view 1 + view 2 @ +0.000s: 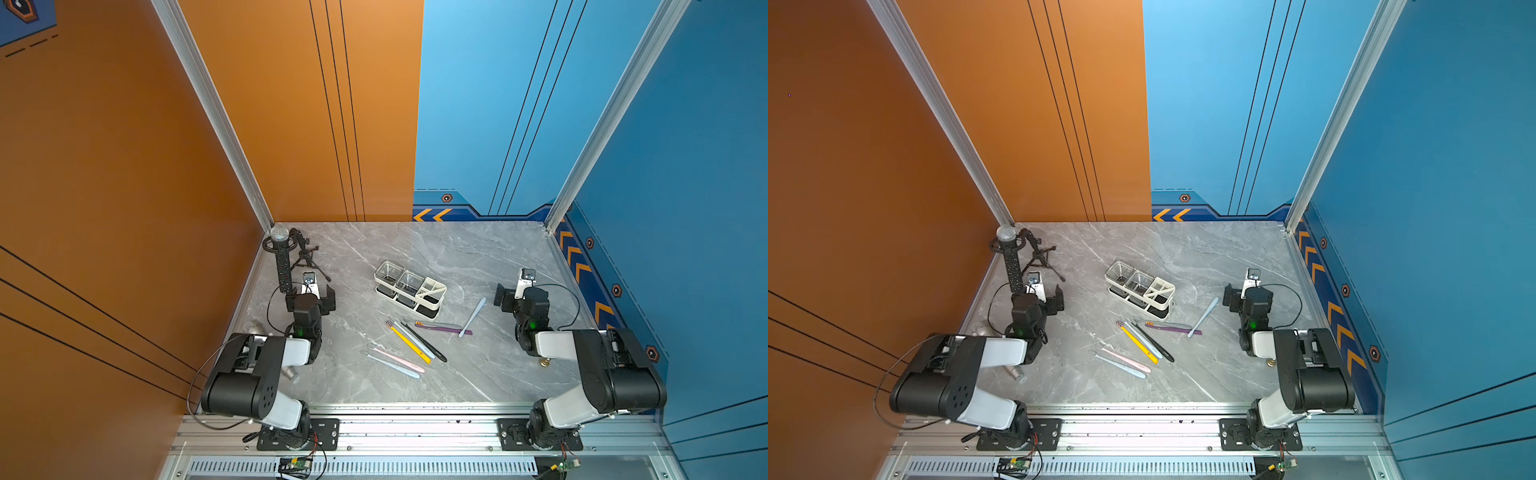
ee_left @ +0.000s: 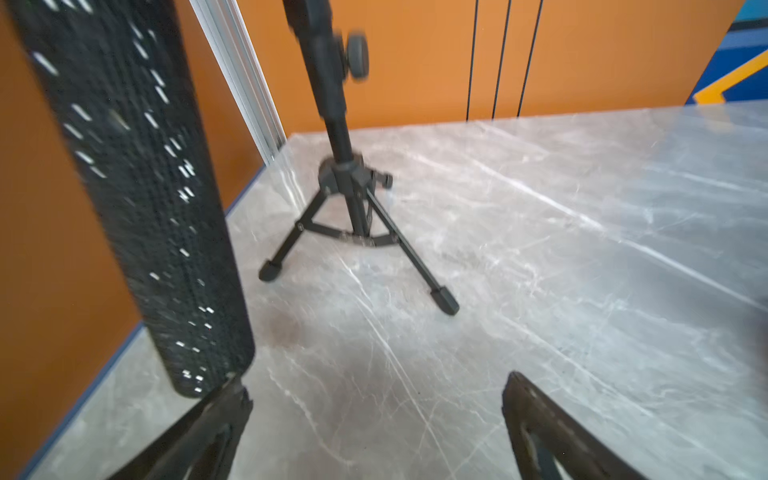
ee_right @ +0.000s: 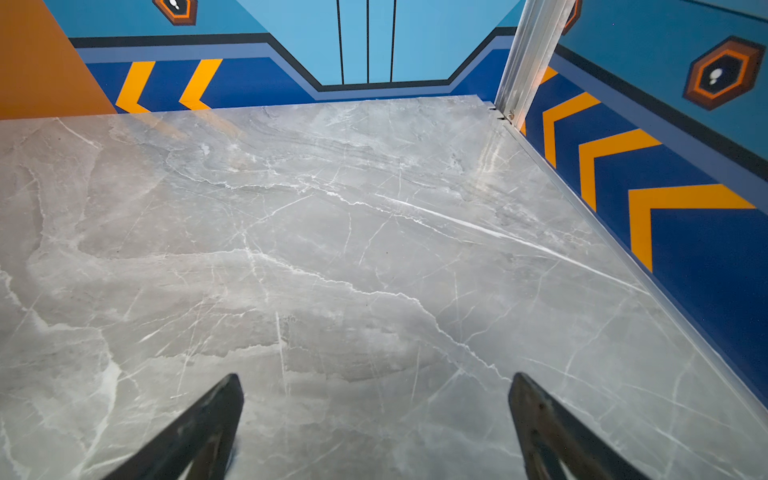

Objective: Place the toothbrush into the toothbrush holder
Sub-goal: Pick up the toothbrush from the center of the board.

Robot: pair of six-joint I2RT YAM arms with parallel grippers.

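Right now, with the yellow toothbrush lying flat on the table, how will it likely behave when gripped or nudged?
The yellow toothbrush looks thin and straight, so probably light and stiff. Flat on the glossy marble table, it may slide when nudged. The black toothbrush lies close by and may get dragged along.

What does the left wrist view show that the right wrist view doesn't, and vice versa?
Left wrist only: the black tripod microphone stand and a perforated black cylinder beside it. Right wrist only: hexagon wall emblems and the chevron-striped blue side wall. Both: grey marble tabletop ahead of an open tool, the left tool and right tool respectively; neither shows the toothbrush holder or the toothbrushes.
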